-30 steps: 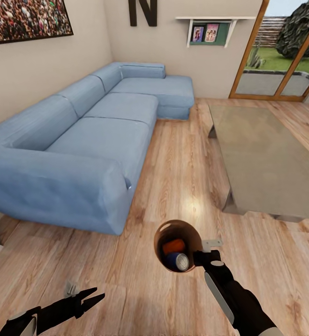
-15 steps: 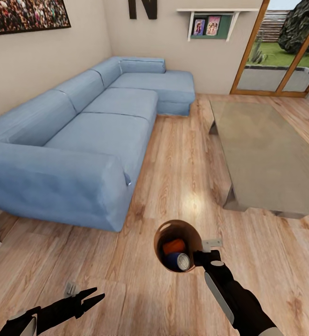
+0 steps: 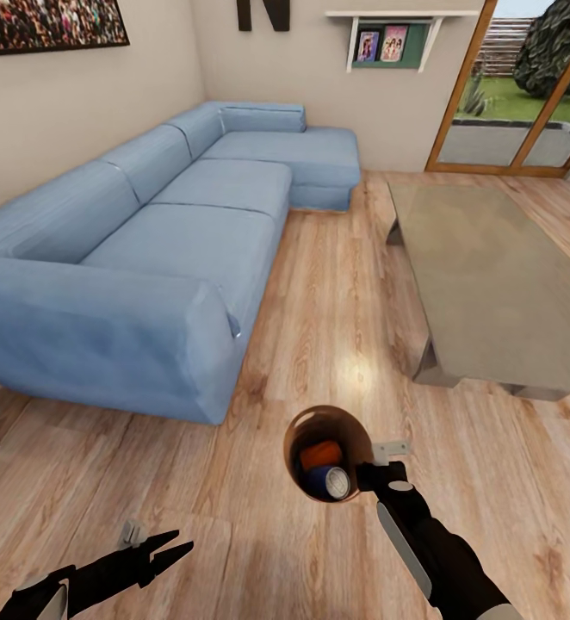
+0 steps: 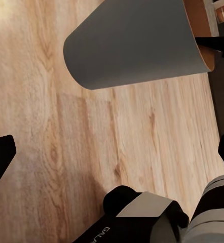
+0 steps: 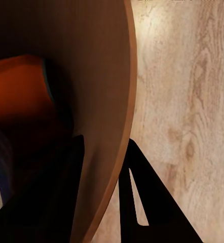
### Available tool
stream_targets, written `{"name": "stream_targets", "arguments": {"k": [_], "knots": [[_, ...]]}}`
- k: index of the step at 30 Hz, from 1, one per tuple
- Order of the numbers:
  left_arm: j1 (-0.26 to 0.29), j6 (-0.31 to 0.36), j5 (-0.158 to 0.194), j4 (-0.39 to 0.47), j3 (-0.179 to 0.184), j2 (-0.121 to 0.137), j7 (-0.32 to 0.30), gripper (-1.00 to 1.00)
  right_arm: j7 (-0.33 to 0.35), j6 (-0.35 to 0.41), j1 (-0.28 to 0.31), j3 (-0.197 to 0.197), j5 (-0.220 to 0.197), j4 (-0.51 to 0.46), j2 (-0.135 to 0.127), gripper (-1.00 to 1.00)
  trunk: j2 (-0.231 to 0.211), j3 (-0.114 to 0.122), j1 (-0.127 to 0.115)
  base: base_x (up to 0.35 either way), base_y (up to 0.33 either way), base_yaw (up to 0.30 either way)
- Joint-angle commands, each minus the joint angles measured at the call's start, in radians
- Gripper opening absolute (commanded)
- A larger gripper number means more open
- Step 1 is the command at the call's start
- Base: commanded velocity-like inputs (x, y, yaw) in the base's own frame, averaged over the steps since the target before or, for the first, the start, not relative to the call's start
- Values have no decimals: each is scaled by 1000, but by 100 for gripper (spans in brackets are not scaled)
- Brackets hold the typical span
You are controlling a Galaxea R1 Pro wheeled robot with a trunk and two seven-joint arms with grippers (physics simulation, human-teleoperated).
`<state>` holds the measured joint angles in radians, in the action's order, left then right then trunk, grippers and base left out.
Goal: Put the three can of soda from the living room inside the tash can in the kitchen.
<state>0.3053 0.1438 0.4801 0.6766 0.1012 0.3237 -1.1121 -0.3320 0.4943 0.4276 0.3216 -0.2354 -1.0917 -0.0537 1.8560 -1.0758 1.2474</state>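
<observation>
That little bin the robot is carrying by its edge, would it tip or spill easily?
Probably somewhat. The right gripper pinches only one side of the trash can rim, so it may swing. It looks stiff: the wall between the fingers stays unbent. The soda cans lie loose inside and could roll.

I hold the tash can (image 3: pixel 306 428) at my right gripper (image 3: pixel 368 473), one finger inside its wall and one outside; two can of soda (image 3: pixel 321 454) lie inside it. My left gripper (image 3: pixel 171 548) hangs well to the left of the right one and nearer my base, above the floor (image 3: pixel 337 293). Ahead and left of both grippers sits the sofa (image 3: pixel 173 241); ahead and right, the table (image 3: pixel 492 284).
</observation>
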Motion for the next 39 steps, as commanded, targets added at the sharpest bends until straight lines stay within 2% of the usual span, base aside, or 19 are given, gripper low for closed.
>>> {"name": "stream_targets", "arguments": {"k": [1,6,12,20,25,31,39], "knots": [[0,0,0,0,0,0,0,100,2,-2,0,0,2,-1,0,-100,0,0,0,0,0,0],[0,0,0,1,0,0,0,100,2,-2,1,-1,2,-22,0,-100,0,0,0,0,0,0],[0,0,0,1,0,0,0,100,2,-3,1,-1,2,-37,0,-100,42,-19,23,0,0,0],[0,0,0,2,1,0,0,100,2,-82,1,-1,2,-40,0,-100,42,-26,23,0,0,0],[0,0,0,2,1,0,0,100,2,-85,1,-1,2,-40,0,-100,42,-33,23,0,0,0],[0,0,0,3,1,0,-1,100,2,-86,1,31,2,-40,0,-100,42,-43,23,0,0,0],[0,0,0,3,-3,1,-82,100,2,-86,1,39,2,-40,0,-100,42,-48,23,0,0,0]]}}
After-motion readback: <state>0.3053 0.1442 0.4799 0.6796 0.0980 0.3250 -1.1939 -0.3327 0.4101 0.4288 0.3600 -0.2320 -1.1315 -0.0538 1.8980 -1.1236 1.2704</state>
